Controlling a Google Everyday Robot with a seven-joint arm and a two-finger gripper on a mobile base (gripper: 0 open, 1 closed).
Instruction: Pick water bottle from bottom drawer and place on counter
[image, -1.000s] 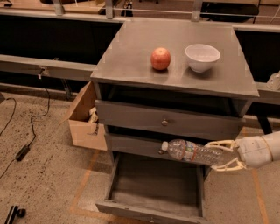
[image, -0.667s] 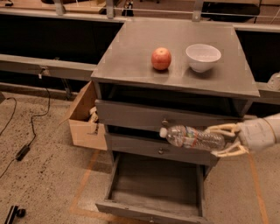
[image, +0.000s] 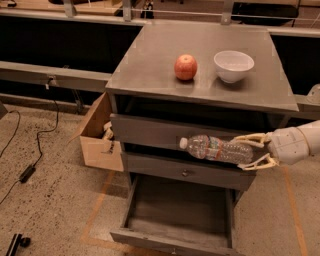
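Right now the biggest thing I see is the grey cabinet, with the counter (image: 150, 60) as its flat top and 3 drawers below. The bottom drawer (image: 177, 210) is pulled out toward me, and I see its bare grey floor and side walls. Left of the cabinet, an open cardboard box (image: 97, 135) sits on the floor with something pale inside that I cannot identify. On the counter a white bowl (image: 233, 65) stands at the right, with a red apple (image: 185, 67) just beside it on the left, not touching.

The water bottle (image: 215, 148) hangs sideways in the air in front of the 2 upper drawer fronts, above the open drawer and below the counter, cap pointing left. Its label band shows reddish marks, but I cannot read any writing. The gripper (image: 239, 153) reaches in from the right, its 2 pale fingers pinching the bottle's base end from above and below.
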